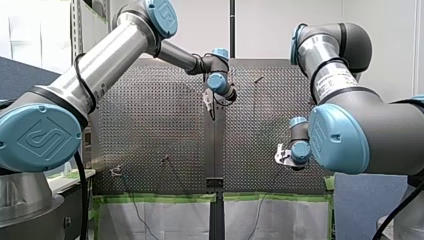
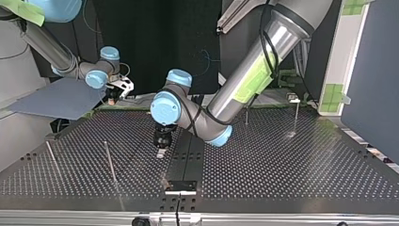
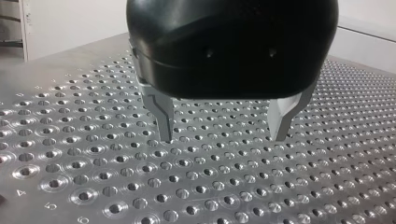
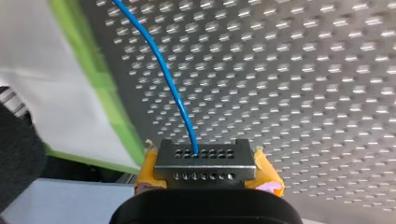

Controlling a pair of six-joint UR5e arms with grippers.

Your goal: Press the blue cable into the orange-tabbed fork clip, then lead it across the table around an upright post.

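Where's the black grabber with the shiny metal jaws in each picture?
Front view: my left gripper hangs near the middle, in the upper half, over the perforated table.
Top view: my left gripper is at the centre, pointing down at the table.
Left wrist view: the camera's own gripper, jaws open over the table.
Right wrist view: not in it; only my right gripper, shut on the blue cable.
Shared landmark: the perforated table.
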